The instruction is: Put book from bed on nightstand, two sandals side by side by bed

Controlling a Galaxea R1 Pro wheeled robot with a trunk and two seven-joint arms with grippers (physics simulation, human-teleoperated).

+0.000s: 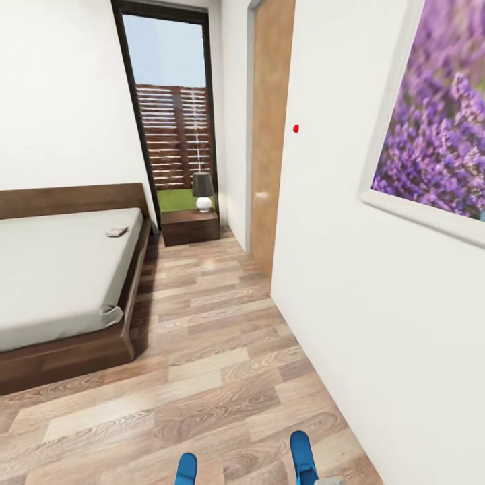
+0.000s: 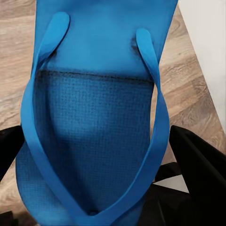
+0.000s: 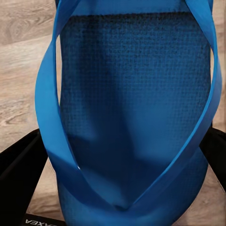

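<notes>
Left gripper (image 2: 101, 188) clamped on blue sandal (image 2: 94, 117), black fingers (image 2: 200, 165) either side. Right gripper (image 3: 117, 188) likewise grips second sandal (image 3: 132, 103). Both held low over plank floor (image 1: 215, 364). Bed (image 1: 60, 283) left, book (image 1: 116, 232) on mattress near headboard; nightstand (image 1: 190, 226) with lamp (image 1: 203, 191) by window (image 1: 172, 101).

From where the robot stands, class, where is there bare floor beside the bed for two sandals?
The wood floor runs bare between the bed and the white wall, up to the nightstand. It narrows near the nightstand, by the door.
</notes>
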